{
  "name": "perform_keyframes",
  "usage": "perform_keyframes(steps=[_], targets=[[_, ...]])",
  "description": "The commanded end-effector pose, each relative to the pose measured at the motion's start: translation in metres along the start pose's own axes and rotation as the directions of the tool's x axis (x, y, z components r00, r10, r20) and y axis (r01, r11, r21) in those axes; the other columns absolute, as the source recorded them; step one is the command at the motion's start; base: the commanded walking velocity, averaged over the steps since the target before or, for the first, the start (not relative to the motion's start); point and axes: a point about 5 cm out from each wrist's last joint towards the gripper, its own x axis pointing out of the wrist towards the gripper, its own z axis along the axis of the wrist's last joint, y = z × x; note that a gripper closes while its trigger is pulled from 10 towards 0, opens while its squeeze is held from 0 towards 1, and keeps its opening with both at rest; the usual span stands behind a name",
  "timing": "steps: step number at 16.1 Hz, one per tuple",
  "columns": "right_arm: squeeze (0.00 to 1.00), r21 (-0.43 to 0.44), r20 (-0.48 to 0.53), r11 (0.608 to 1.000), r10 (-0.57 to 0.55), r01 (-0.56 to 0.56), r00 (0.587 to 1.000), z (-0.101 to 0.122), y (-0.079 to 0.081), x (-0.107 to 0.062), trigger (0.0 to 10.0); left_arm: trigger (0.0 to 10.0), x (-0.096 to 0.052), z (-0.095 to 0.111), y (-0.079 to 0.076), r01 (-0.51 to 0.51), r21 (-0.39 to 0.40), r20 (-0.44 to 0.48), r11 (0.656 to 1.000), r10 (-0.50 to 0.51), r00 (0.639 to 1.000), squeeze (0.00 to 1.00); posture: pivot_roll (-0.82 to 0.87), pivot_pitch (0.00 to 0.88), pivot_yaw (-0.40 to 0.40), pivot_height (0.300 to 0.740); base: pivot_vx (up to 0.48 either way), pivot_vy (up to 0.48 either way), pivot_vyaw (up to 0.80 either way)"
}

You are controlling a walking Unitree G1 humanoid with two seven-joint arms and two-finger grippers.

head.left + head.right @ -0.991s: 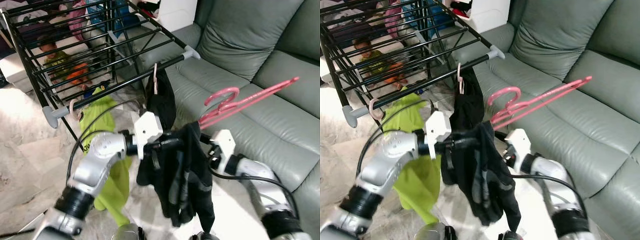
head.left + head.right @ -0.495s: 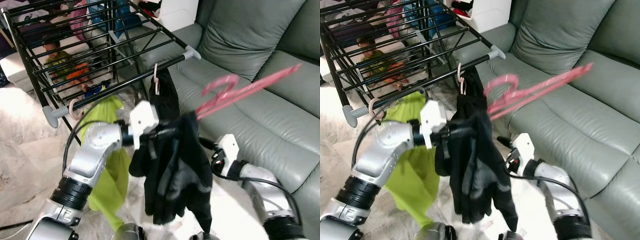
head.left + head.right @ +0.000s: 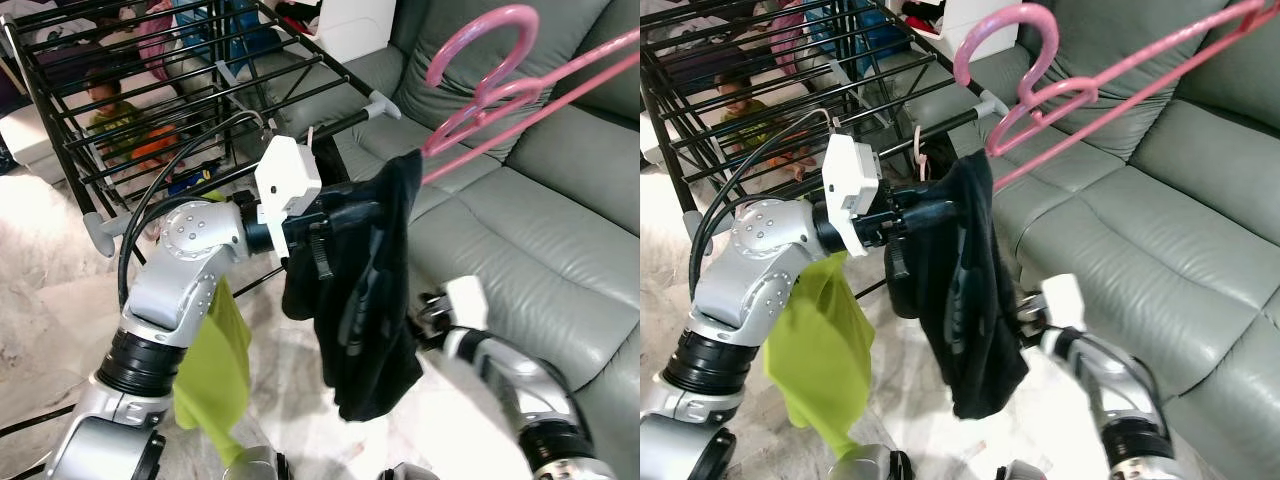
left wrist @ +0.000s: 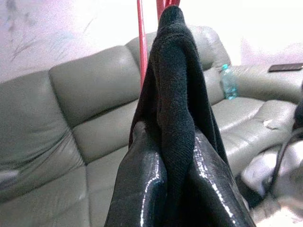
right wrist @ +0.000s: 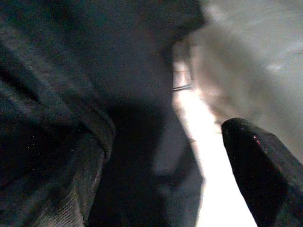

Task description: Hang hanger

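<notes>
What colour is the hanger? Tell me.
Pink; the hanger shows best in the right eye view.

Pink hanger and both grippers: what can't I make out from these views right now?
- Pink hanger: its far end runs off the eye view's right edge; its lower end is buried in the black garment.
- Left gripper: the garment covers the gap between the fingers, so the grip on the hanger itself is hidden.
- Right gripper: dark, blurred wrist view; one finger shows, its opening unclear. In the eye views it shows beside the garment, but blurred.
</notes>
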Motion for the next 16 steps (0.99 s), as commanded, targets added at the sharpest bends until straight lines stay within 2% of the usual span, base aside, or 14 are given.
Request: perform_keyframes(steps=[1,3,4,5,7,8,11,12,14,16], targets=[[0.00,0.038,-0.020,0.994,-0.103,0.104,0.994,-0.006,-0.017,-0.010,0.0,0.0,-0.009,0.014,0.014,-0.056,0.075,0.033,0.996,0.054,0.998,0.00,0.03,0.000,0.044,0.740,0.000,0.000,0.00],[0.00,0.035,0.023,0.958,-0.286,0.285,0.958,0.002,-0.051,-0.036,0.0,0.0,-0.027,-0.001,0.026,-0.127,0.054,-0.032,0.990,0.129,0.991,0.00,0.02,0.000,0.047,0.740,0.000,0.000,0.00],[0.00,0.041,0.105,0.882,-0.472,0.470,0.876,0.021,-0.082,-0.060,0.0,0.0,-0.041,-0.012,0.033,-0.167,0.012,-0.075,0.986,0.167,0.983,0.00,0.00,0.000,0.052,0.740,0.000,0.000,0.00],[0.00,0.070,0.179,0.826,-0.562,0.559,0.808,0.041,-0.099,-0.073,0.0,0.0,-0.052,-0.024,0.031,-0.153,-0.027,-0.126,0.988,0.149,0.981,0.00,0.00,0.000,0.052,0.740,0.000,0.000,0.00],[0.00,0.105,0.271,0.759,-0.643,0.642,0.716,0.072,-0.116,-0.086,0.0,0.0,-0.067,-0.039,0.023,-0.106,-0.108,-0.193,0.989,0.084,0.978,0.00,-0.02,0.000,0.056,0.740,0.000,0.000,0.00],[0.00,0.149,0.355,0.714,-0.684,0.684,0.637,0.105,-0.126,-0.090,0.0,0.0,-0.079,-0.055,0.013,-0.075,-0.172,-0.256,0.982,0.029,0.966,0.00,-0.02,0.000,0.051,0.740,0.000,0.000,0.00],[0.00,0.157,0.444,0.708,-0.674,0.689,0.591,0.145,-0.126,-0.085,0.0,0.0,-0.092,-0.078,-0.004,-0.043,-0.255,-0.312,0.966,-0.040,0.949,0.00,-0.02,0.000,0.041,0.740,0.000,0.000,0.00],[0.00,0.155,0.458,0.722,-0.657,0.674,0.599,0.154,-0.123,-0.080,0.0,0.0,-0.095,-0.084,-0.009,-0.034,-0.282,-0.326,0.959,-0.062,0.943,0.00,-0.02,0.000,0.035,0.740,0.000,0.000,0.00],[0.00,0.146,0.478,0.751,-0.624,0.644,0.618,0.162,-0.116,-0.072,0.0,0.0,-0.099,-0.098,-0.017,-0.022,-0.269,-0.387,0.963,-0.088,0.918,0.00,-0.01,0.000,0.030,0.740,0.000,0.000,0.00],[0.00,0.127,0.472,0.758,-0.614,0.640,0.633,0.160,-0.113,-0.067,0.0,0.0,-0.097,-0.102,-0.020,-0.046,-0.306,-0.347,0.951,-0.066,0.936,0.00,-0.02,0.000,0.030,0.740,0.000,0.000,0.00]])
